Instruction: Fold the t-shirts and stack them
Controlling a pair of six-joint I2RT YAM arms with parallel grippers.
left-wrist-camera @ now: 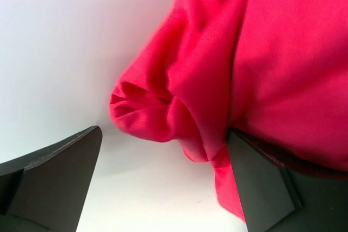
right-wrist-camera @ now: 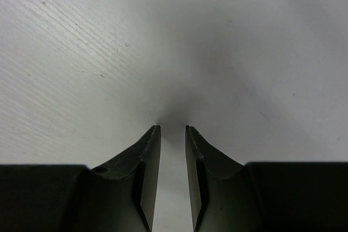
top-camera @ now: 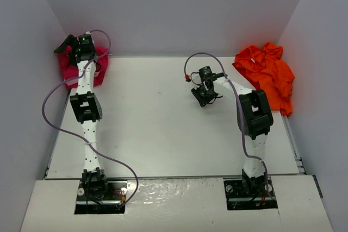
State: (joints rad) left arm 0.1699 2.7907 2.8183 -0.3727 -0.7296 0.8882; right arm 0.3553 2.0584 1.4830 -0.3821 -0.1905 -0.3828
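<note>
- Crimson t-shirt: one item, bunched at the far left corner of the tabletop, close against the left wall. It is partly covered by the left arm in the overhead view. A rolled fold with a small open pocket faces the wrist camera.
- Left claw: at the crimson t-shirt, fingers spread wide. The cloth lies between them and rests against the right-hand finger. The other finger stands clear of the cloth, with bare tabletop in between. Nothing is pinched.
- Orange t-shirt: one item, crumpled in a heap at the far right edge of the tabletop, beside the right wall. No claw touches it.
- Right claw: over bare tabletop, right of centre and apart from the orange t-shirt. Its fingers are narrowly parted, a slim gap showing, with nothing between them. Whether the tips touch the surface cannot be told.
- Tabletop: white, faintly streaked, walled on three sides by pale panels.
- Cable: purple, one looping wide along the left arm. A second arcs over the right arm.
</note>
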